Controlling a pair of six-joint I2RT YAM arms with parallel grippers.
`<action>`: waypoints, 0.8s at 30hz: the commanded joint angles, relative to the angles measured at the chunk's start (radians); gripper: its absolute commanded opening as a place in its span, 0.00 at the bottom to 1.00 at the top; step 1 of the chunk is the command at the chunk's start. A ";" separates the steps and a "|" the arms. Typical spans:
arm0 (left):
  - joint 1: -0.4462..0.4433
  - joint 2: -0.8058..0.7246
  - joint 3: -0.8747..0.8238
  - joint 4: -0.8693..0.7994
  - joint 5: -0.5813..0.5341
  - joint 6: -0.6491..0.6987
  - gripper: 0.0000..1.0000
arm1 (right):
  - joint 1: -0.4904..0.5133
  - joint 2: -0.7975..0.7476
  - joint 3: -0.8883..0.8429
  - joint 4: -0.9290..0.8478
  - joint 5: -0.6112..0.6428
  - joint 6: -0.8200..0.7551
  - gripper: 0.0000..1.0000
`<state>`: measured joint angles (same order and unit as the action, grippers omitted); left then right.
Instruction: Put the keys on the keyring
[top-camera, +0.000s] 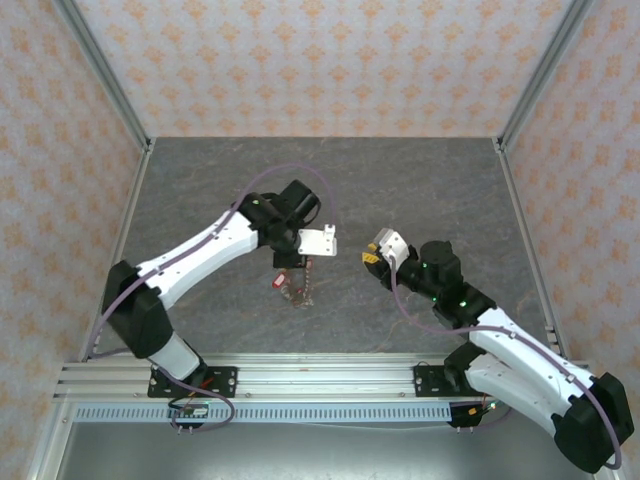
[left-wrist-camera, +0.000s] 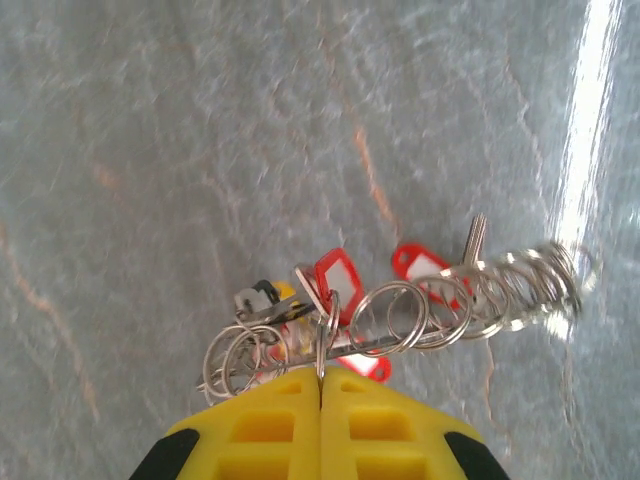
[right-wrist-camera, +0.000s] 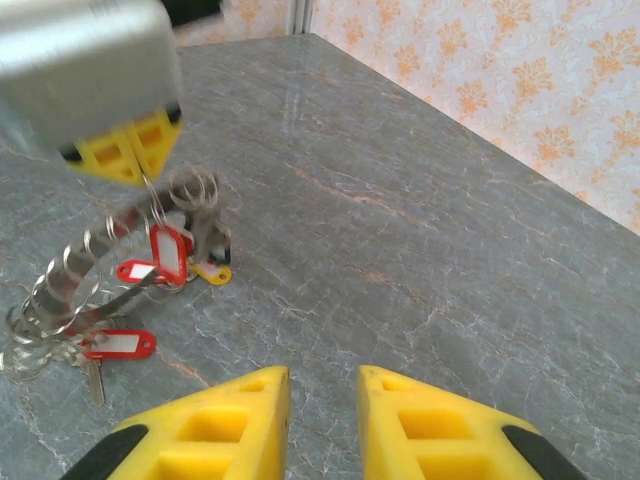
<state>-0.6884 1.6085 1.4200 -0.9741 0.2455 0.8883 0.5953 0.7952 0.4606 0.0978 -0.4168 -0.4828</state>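
My left gripper (left-wrist-camera: 322, 375) is shut on a small split ring (left-wrist-camera: 325, 335) that carries a red tag (left-wrist-camera: 338, 280). That ring belongs to a bunch hanging in the air: the keyring (left-wrist-camera: 500, 290), coil-like with many silvery loops, more red tags (left-wrist-camera: 425, 268), a yellow tag (left-wrist-camera: 282, 293) and a silvery key (left-wrist-camera: 476, 238). From above, the left gripper (top-camera: 288, 262) sits right over the keyring (top-camera: 298, 293). My right gripper (right-wrist-camera: 324, 400) is open and holds nothing. It hovers to the right of the bunch, facing the left gripper (right-wrist-camera: 143, 172) and the keyring (right-wrist-camera: 70, 275).
The grey marbled table (top-camera: 400, 190) is walled by patterned panels with metal posts (top-camera: 105, 75) at the back corners. A metal rail (top-camera: 320, 375) runs along the near edge. The right gripper (top-camera: 370, 257) is a short way from the left wrist's white camera block (top-camera: 318, 242).
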 joint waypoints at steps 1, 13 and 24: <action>-0.050 0.070 0.062 0.062 0.040 -0.060 0.00 | 0.007 -0.027 -0.020 -0.003 0.034 0.009 0.24; -0.117 0.184 0.008 0.298 0.114 -0.269 0.05 | 0.006 -0.201 -0.109 0.010 0.262 0.063 0.24; -0.117 0.077 -0.171 0.555 0.113 -0.460 0.11 | -0.037 -0.212 -0.162 0.108 0.669 0.198 0.30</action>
<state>-0.8051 1.7603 1.2732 -0.5411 0.3630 0.5152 0.5758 0.5682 0.3054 0.1486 0.1368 -0.3431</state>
